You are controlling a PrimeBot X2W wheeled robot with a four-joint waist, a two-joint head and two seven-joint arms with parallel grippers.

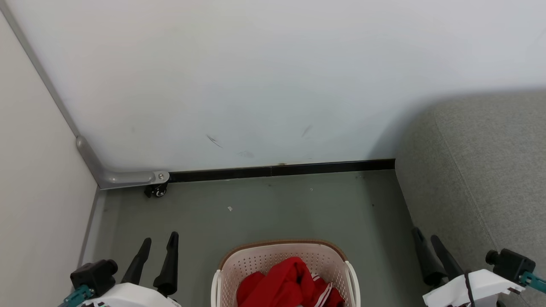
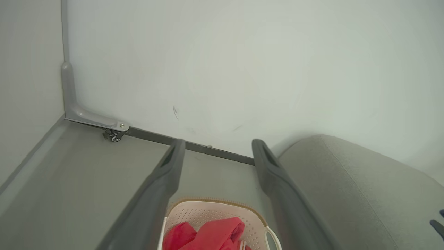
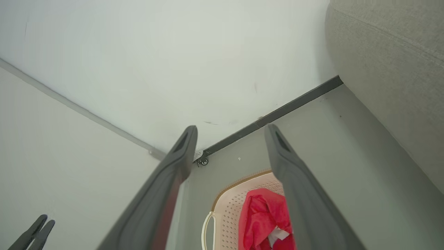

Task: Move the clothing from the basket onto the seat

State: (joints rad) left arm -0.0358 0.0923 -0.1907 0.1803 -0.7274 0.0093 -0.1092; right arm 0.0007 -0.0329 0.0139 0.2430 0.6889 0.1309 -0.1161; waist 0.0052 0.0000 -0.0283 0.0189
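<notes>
Clothing (image 1: 286,283) is heaped in basket (image 1: 264,260) on floor (image 1: 277,204), midway between left end effector (image 1: 160,238) and right end effector (image 1: 425,234), behind their tips. Both are held spread apart, empty. Seat (image 1: 490,170) is found rightward; neither arm is judged nearer the basket.

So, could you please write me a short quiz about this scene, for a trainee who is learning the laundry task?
1. On which side of the basket, the robot's left or its right, does the grey seat stand?
2. Where does the red clothing lie? A) on the seat B) in the basket C) on the floor
3. True or false: both pairs of jaws are shut on clothing.
Key: 1 right; 2 B; 3 false, both pairs stand open and hold nothing.
</notes>
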